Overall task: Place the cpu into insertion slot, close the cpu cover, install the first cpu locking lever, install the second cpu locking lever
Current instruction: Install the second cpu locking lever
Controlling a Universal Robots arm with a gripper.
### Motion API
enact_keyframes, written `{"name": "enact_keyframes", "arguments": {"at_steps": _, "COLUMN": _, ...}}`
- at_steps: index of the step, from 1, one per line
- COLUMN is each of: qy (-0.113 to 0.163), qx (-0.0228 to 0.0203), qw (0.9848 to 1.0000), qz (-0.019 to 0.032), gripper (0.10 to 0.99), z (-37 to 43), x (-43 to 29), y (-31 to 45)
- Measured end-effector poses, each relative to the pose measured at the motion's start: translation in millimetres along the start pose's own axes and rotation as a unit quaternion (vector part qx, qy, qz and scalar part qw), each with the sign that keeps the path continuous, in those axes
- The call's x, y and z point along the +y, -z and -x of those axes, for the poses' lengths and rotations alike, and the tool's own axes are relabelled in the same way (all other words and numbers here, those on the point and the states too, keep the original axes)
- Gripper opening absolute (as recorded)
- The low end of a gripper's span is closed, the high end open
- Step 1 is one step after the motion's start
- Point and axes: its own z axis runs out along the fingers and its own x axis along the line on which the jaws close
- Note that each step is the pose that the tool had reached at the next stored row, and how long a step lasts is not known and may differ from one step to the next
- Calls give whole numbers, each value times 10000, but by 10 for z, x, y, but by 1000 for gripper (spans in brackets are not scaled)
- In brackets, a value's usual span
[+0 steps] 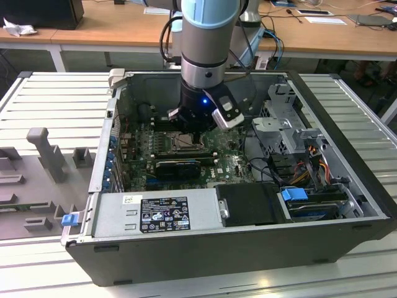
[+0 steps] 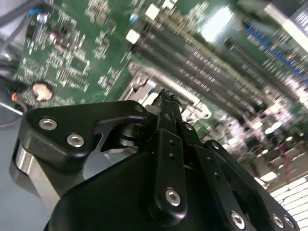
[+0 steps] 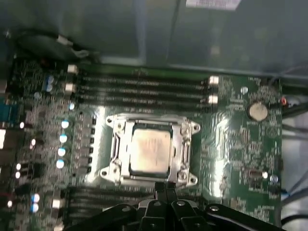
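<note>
Inside, cpu (image 3: 150, 150) seated under cpu cover (image 3: 184, 151); gripper (image 3: 165, 188) beside.

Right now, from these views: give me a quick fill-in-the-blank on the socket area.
1. The cpu lies ___ the slot.
2. The cover is ___ over the cpu.
3. The board around the slot is ___.
4. The gripper, at the slot's edge, has its fingers ___.
Missing words: in; closed; green; shut.
</note>
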Motion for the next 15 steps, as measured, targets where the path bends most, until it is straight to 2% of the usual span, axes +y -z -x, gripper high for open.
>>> {"name": "enact_keyframes", "arguments": {"at_steps": 1, "qy": 0, "qx": 0, "qw": 10000, "qz": 1, "gripper": 106, "z": -10, "x": -33, "y": 1}}
{"name": "enact_keyframes", "arguments": {"at_steps": 3, "qy": 1, "qx": -1, "qw": 10000, "qz": 8, "gripper": 106, "z": -52, "x": -56, "y": 1}}
{"name": "enact_keyframes", "arguments": {"at_steps": 8, "qy": 4, "qx": -3, "qw": 10000, "qz": 44, "gripper": 106, "z": -262, "x": -46, "y": -2}}
{"name": "enact_keyframes", "arguments": {"at_steps": 10, "qy": 5, "qx": -5, "qw": 10000, "qz": 66, "gripper": 106, "z": -322, "x": -44, "y": -13}}
{"name": "enact_keyframes", "arguments": {"at_steps": 13, "qy": 14, "qx": -7, "qw": 9999, "qz": 111, "gripper": 106, "z": -364, "x": -48, "y": -70}}
{"name": "enact_keyframes", "arguments": {"at_steps": 15, "qy": 29, "qx": -5, "qw": 9999, "qz": 121, "gripper": 106, "z": -376, "x": -54, "y": -129}}
